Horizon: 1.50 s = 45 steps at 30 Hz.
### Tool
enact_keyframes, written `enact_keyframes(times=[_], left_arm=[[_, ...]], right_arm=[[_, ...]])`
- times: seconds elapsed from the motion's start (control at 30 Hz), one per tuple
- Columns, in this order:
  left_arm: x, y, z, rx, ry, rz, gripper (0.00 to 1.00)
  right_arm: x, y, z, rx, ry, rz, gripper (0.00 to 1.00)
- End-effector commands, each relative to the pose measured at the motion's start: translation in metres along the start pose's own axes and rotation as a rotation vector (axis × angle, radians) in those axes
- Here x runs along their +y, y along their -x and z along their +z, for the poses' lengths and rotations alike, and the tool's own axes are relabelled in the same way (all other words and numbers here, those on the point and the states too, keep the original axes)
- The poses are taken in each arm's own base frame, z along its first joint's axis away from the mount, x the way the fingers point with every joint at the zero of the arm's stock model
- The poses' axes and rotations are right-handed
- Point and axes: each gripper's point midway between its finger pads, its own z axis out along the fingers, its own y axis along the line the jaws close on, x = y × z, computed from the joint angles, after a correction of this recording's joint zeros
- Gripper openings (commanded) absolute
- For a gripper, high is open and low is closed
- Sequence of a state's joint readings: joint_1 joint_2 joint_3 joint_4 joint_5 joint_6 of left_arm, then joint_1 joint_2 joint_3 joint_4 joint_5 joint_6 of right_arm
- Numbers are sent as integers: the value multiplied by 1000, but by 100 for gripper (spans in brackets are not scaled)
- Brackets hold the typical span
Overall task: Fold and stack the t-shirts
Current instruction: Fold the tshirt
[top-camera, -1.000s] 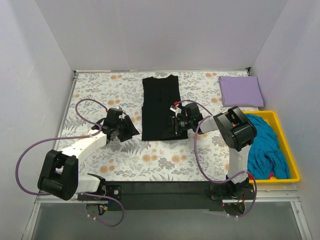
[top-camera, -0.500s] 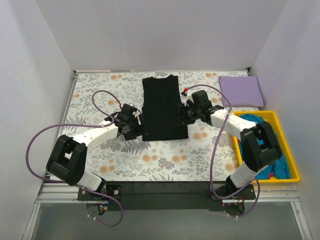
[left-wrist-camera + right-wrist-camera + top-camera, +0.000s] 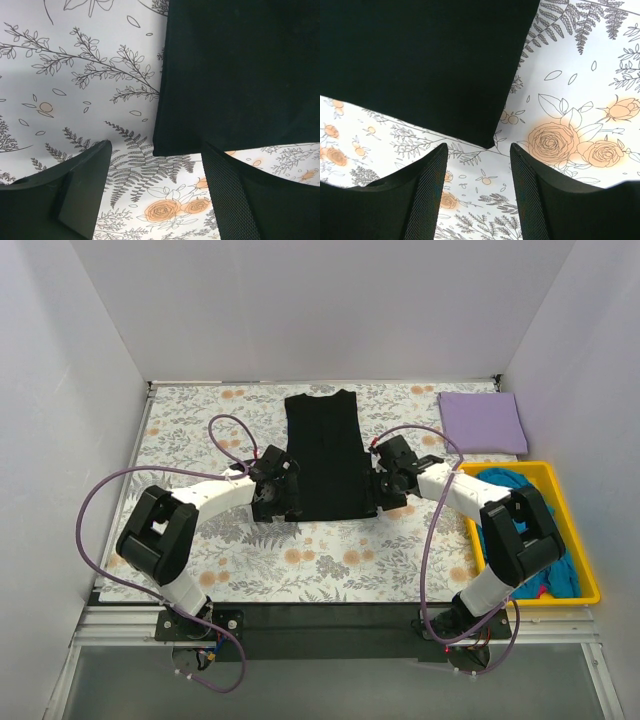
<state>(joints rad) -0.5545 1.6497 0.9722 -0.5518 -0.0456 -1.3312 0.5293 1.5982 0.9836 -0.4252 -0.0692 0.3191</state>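
top external: black t-shirt (image 3: 324, 455) lies flat mid floral cloth (image 3: 200, 430), folded into a long narrow strip, collar at the far end. Left fingers (image 3: 281, 498) sit at its near-left corner and right fingers (image 3: 382, 492) at its near-right corner. Both arms reach in from the sides. Lavender t-shirt (image 3: 482, 422) is folded square at the far right of the cloth, well apart from the black one. Yellow tray (image 3: 585, 540) is at the right edge and holds the bunched teal t-shirt (image 3: 556, 558). A bit of pink shows at the tray's near end; can't tell what it is.

left wrist: fingers apart, nothing between them. The gap sits over bare floral print. Black t-shirt's near-left corner (image 3: 165, 147) lies just ahead of the gap, flat, not pinched. Can't tell whether the right-hand finger touches the shirt's near edge.

right wrist: fingers apart, nothing between them. Black t-shirt's near-right corner (image 3: 487, 142) points into the gap from just ahead, flat on the cloth. Neither finger touches it as far as I can see.
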Motion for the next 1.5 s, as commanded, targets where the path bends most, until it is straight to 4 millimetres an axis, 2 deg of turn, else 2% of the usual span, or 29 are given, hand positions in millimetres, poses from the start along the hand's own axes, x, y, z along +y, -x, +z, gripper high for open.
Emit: enact_keyframes(times=[0.0,0.2,0.47,0.63,0.73,0.83,1.03,1.07,1.13,1.3,1.43,1.47], left_arm=[[-4,6,-4,-19,14,18,71],[-3,2,-1,-8,24,20,70],[-2,3,-3,-12,28,20,69],[-1,1,-2,-8,33,20,69],[-3,2,-2,-8,29,20,69],[-6,3,-3,-6,23,6,68],[-12,6,-1,1,10,-16,66],[-12,5,0,9,13,-20,66],[-14,6,1,11,10,-25,66],[-12,9,4,5,36,-39,63],[-16,12,4,11,38,-39,56],[-12,8,6,27,57,-36,52]], right_arm=[[-1,2,5,9,-37,2,59],[2,-12,26,59,-56,-12,57],[-3,-39,39,128,-115,-37,54],[-10,-36,38,111,-159,-44,54],[-12,-39,40,123,-162,-51,50],[-13,-42,42,133,-166,-56,42],[-14,-45,43,145,-160,-77,20],[-13,-46,43,148,-156,-76,11],[-12,-48,44,155,-152,-80,1],[-12,-51,43,158,-150,-93,1],[-12,-53,43,164,-147,-97,1],[-11,-54,43,167,-145,-98,1]])
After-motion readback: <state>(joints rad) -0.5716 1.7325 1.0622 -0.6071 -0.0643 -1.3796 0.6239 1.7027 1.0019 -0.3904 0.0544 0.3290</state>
